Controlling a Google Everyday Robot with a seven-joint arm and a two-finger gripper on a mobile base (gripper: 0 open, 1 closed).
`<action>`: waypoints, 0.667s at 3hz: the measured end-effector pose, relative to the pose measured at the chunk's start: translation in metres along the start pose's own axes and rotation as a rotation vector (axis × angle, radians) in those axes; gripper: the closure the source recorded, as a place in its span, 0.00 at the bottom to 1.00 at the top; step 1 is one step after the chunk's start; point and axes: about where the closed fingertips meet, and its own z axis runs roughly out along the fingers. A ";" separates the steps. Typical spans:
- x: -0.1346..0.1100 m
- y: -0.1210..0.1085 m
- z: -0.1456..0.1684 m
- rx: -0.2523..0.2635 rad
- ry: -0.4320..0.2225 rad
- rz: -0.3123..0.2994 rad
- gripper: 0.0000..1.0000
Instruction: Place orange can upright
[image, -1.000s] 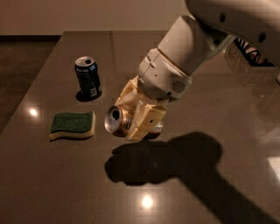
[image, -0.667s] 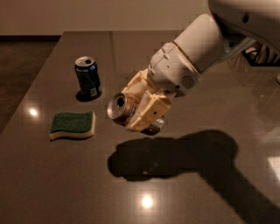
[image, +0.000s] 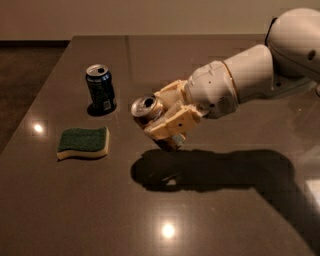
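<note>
The orange can (image: 147, 111) is held in my gripper (image: 167, 120) above the dark table (image: 225, 210). It is tilted, with its silver top facing left and up toward the camera. The cream fingers (image: 172, 125) are shut around the can's body, and most of the can's side is hidden by them. The white arm reaches in from the upper right. The gripper hangs to the right of the dark blue can (image: 101, 88) and clear of the table, with its shadow on the surface below.
The dark blue can stands upright at the back left. A green and yellow sponge (image: 83, 142) lies flat at the left, in front of it. The table's left edge runs close beside both.
The arm has lifted the orange can higher off the table and swung it so its top tips further upward. The blue can and sponge have not moved.
</note>
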 end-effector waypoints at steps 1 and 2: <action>0.013 -0.011 -0.006 0.051 -0.062 0.019 1.00; 0.027 -0.020 -0.010 0.071 -0.144 0.043 1.00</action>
